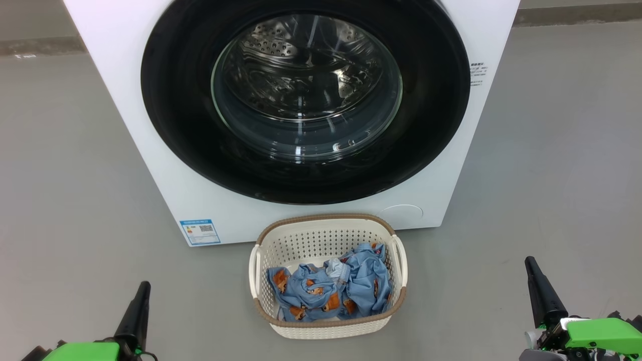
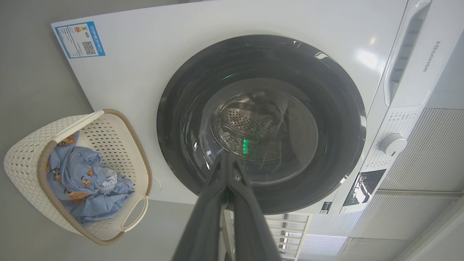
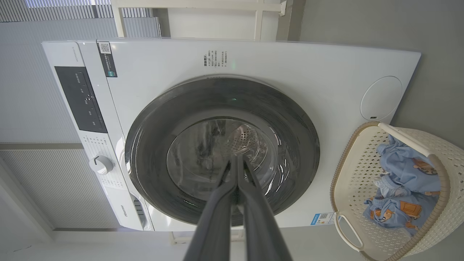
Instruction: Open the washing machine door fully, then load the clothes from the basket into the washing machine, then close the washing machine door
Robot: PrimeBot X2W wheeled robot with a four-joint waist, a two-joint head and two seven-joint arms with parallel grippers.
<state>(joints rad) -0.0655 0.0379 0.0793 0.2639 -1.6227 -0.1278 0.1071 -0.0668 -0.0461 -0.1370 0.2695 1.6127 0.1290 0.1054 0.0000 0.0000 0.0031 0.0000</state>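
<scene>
Head view: the washing machine (image 1: 125, 90) stands on the grey floor (image 1: 70, 200). The washing machine door (image 1: 175, 120) is shut, with its black rim flat against the white front. The steel drum (image 1: 281, 45) shows through the glass. A blue label sticker (image 1: 200, 231) sits at 7 o'clock of the door, on the front's lower corner.

The basket (image 1: 326, 218) stands on the floor at 6 o'clock of the door, just in front of the machine; I cannot tell whether they touch. The clothes (image 1: 331, 288) lie crumpled inside it, toward its near and right-hand walls.

The left fingers (image 1: 136, 311) are pressed together and hold nothing. They are at 9 o'clock of the basket, well apart from it. The right fingers (image 1: 541, 291) are likewise pinched shut and empty, at 3 o'clock of the basket and well apart from it.

Left wrist view: the shut fingers (image 2: 217, 203) point at the door glass, with the basket (image 2: 21, 159) at 9 o'clock.

Right wrist view: the shut fingers (image 3: 221, 210) point at the door glass, with the basket (image 3: 340, 174) at 3 o'clock.
</scene>
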